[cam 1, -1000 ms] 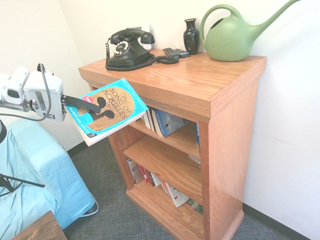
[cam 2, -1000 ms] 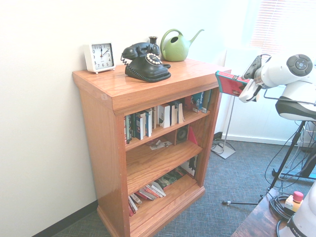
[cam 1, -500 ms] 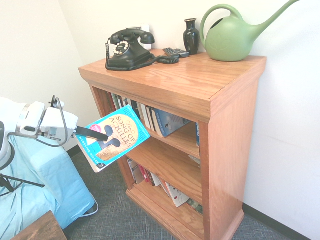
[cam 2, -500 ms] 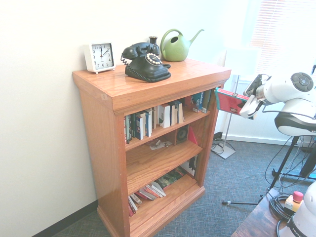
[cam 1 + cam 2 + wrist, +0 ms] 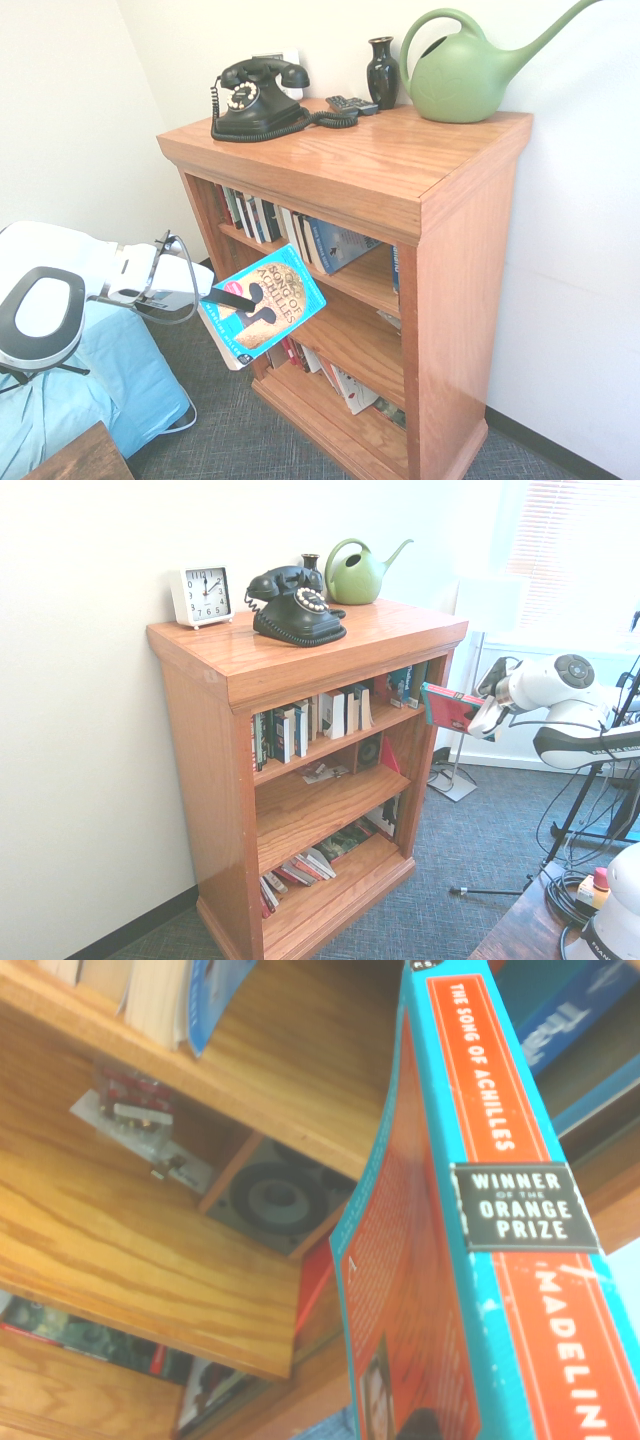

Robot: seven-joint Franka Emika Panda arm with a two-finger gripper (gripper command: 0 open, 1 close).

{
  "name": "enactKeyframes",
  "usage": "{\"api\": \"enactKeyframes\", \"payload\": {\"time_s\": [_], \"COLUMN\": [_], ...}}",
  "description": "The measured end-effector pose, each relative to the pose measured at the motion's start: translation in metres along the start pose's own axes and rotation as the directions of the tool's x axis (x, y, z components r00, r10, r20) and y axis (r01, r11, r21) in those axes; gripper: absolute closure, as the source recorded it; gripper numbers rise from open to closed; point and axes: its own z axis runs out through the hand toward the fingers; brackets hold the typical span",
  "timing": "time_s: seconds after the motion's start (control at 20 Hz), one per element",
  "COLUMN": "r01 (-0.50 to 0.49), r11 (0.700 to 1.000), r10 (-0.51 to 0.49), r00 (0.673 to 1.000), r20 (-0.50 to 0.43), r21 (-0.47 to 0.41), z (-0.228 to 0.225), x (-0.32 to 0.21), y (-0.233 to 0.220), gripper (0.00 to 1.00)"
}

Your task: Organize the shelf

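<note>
Three open levels make up the big, hard wood shelf (image 5: pixel 462 300), standing on the floor. It looks too heavy to lift. Near its front is the paperback (image 5: pixel 288 288), squeezed tight by the gripper (image 5: pixel 256 304). The book looks light and bendy, with a slippery cover, so pinch both covers near the spine.

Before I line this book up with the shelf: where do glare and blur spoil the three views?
Second exterior view: window blown out, lamp shade nearly lost in the haze. First exterior view: wall washed pale, cover title readable. Wrist view: "Orange Prize" label on the spine readable, speaker and blue books behind soft.
</note>
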Motion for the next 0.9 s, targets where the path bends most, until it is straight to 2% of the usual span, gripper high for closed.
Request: {"api": "enactKeyframes", "payload": {"time_s": [0.6, 0.9], "r01": [-0.037, -0.091], "r11": [0.997, 0.987], "r10": [0.036, 0.087], "r00": [0.999, 0.996], "r20": [0.01, 0.035], "r21": [0.065, 0.129], "z": [0.091, 0.124], "x": [0.025, 0.043], "y": [-0.045, -0.076], "gripper": [1.0, 1.0]}}
